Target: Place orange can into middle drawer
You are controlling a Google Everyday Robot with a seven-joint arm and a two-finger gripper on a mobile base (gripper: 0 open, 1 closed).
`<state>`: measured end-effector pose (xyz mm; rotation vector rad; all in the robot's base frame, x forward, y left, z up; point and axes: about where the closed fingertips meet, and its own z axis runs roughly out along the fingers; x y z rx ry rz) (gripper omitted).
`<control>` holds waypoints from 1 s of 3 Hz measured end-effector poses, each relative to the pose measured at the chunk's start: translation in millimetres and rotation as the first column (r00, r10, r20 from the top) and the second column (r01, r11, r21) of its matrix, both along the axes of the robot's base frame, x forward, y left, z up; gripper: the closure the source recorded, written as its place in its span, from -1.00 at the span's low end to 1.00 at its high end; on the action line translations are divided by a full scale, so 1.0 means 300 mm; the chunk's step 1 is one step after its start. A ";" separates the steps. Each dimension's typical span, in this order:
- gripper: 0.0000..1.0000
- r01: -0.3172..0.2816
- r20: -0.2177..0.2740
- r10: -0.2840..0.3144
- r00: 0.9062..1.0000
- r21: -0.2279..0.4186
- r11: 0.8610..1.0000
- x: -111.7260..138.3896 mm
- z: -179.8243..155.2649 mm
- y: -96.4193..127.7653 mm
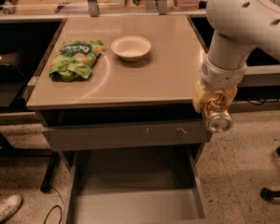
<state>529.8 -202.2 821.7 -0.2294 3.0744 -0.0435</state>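
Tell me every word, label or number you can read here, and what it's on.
On the green snack bag: white lettering, too blurred to read.
On the orange can, held by the gripper just off the front right corner of the table: pale mottled print, no readable words.
On the white bowl: no text.
Nothing else is legible.

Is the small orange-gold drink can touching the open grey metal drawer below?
Apart. Camera view: the gripper holds the orange-gold drink can beside the tabletop's front corner, clearly above and outside the open grey metal drawer.
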 end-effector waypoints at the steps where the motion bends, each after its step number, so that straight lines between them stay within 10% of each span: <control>1: 1.00 -0.025 -0.075 0.029 0.997 0.056 0.998 -0.162 -0.078 0.078; 3: 1.00 -0.007 -0.138 0.020 0.990 0.092 0.996 -0.218 -0.192 0.112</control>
